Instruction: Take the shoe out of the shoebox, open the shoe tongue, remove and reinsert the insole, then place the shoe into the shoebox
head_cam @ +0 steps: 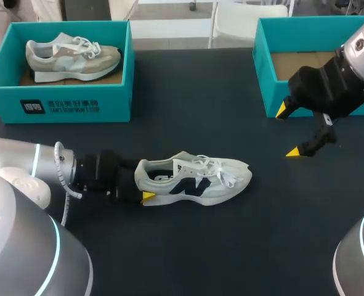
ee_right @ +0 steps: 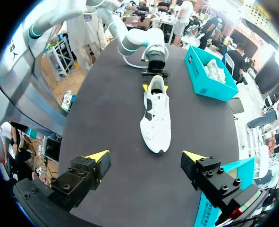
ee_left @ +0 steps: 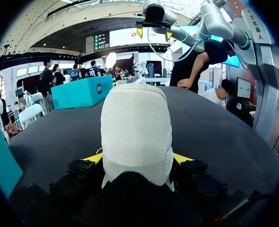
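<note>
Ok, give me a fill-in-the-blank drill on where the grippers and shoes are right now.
1. The left gripper is shut on the ____ of the white sneaker.
2. The right gripper hangs with its fingers ____, holding nothing.
3. The beige sneaker lies in the teal shoebox on the robot's ____ side.

Missing words: heel; open; left.

Black table (head_cam: 188,246); teal box (head_cam: 115,98) at far left, beige sneaker (head_cam: 71,58) inside.
</note>
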`<state>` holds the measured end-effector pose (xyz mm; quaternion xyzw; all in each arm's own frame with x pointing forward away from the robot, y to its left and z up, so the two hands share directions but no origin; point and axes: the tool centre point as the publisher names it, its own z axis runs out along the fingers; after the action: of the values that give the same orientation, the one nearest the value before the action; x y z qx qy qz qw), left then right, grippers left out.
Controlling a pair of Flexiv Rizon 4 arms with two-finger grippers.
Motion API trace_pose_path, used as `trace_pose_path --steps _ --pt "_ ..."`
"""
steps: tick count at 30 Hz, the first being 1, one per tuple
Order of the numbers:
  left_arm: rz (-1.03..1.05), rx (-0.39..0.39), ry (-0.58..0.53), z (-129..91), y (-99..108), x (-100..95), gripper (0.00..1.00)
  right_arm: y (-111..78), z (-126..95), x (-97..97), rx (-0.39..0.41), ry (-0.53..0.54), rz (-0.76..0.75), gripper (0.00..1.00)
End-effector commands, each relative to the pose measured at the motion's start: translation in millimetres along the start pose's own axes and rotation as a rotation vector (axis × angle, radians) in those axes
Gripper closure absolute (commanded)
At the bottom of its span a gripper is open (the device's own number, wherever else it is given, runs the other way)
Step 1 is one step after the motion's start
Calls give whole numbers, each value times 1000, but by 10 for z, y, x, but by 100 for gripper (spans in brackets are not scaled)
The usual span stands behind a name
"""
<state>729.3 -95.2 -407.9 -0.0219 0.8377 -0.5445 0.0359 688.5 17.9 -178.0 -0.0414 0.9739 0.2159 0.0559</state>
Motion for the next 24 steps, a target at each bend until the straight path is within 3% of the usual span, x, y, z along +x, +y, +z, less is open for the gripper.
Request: trace_pose_path --steps 1,9,14,24 --pt "0 0 -1 43 21 29 100 9 18 -23 2 4 1 0" --pt "0 0 -1 43 21 29 100 31 27 -41 1 -6 19 0" --pt "0 0 -1 43 21 29 100 225 39 -133 12 -81 196 0" --pt "0 0 -1 43 21 29 100 569 115 -311 41 -167 394 0"
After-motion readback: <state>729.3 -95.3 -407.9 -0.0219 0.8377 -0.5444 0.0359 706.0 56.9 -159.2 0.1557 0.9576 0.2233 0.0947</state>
